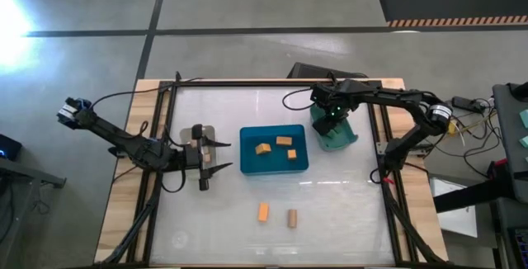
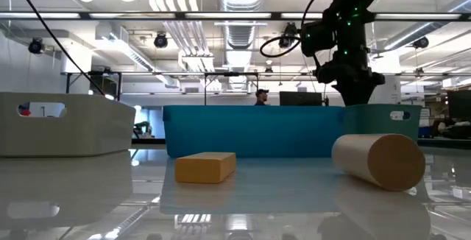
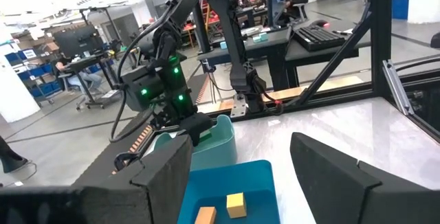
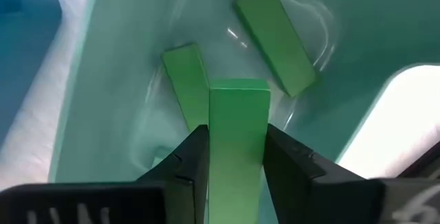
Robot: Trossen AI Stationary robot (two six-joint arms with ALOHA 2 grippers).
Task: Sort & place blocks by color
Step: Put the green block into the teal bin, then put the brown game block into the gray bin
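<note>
My right gripper (image 4: 237, 133) is shut on a green block (image 4: 238, 104) and hangs over the teal bin (image 1: 340, 139), where two more green blocks (image 4: 275, 37) (image 4: 187, 80) lie on the floor. In the high view this gripper (image 1: 329, 119) stands right of the blue bin (image 1: 247, 163), which holds three orange blocks (image 1: 263, 148). One orange block (image 1: 263, 212) and a tan round block (image 1: 291, 218) lie on the table nearer the front. My left gripper (image 1: 221, 155) is open above the grey bin (image 1: 188, 131) and holds nothing. My right gripper pinches the green block between its two fingers, on the block's long side faces (image 4: 238, 141). The fingers (image 4: 194, 157) come from above, pointing down into the teal bin, and lie along the block. Its free end (image 4: 238, 90) juts past the fingertips, above the bin's floor.
In the low view the orange block (image 2: 206, 167) and the tan round block (image 2: 379, 160) lie in front of the blue bin (image 2: 254, 129), with the grey bin (image 2: 59, 126) to its left. Bare table surrounds the two loose blocks. A person shows far behind.
</note>
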